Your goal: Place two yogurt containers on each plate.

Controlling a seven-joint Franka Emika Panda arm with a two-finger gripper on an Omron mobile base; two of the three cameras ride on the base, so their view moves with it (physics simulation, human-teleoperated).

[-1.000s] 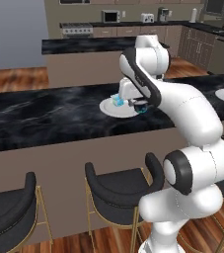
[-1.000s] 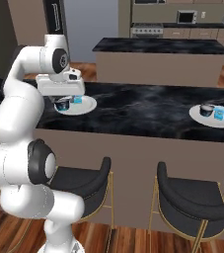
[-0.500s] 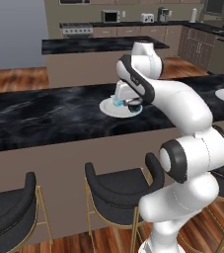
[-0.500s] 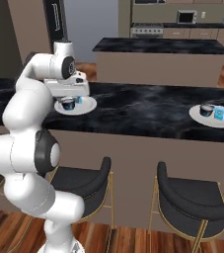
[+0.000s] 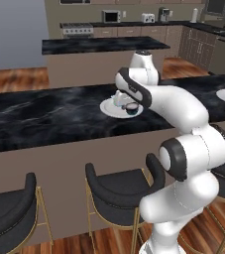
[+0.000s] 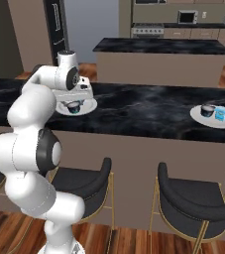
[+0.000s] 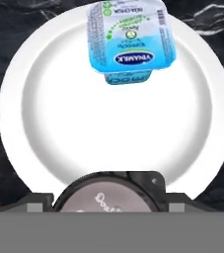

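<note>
The near plate (image 7: pixel 44 123) has a blue cup (image 7: pixel 130 42) on its far side and a dark cup (image 7: pixel 108 195) on its near edge. The claw (image 6: pixel 74 99) sits around the dark cup; I cannot tell if it grips. Best to set it down on the plate and let go, without tipping it.

A: How does the arm (image 5: pixel 183 163) look?
B: It is glossy white, made of thick rounded parts. Between the parts there are dark grey round joints (image 6: pixel 48 153).
A: Any cables or markings?
B: I see no cables, but a small grey marking on a dark band.
</note>
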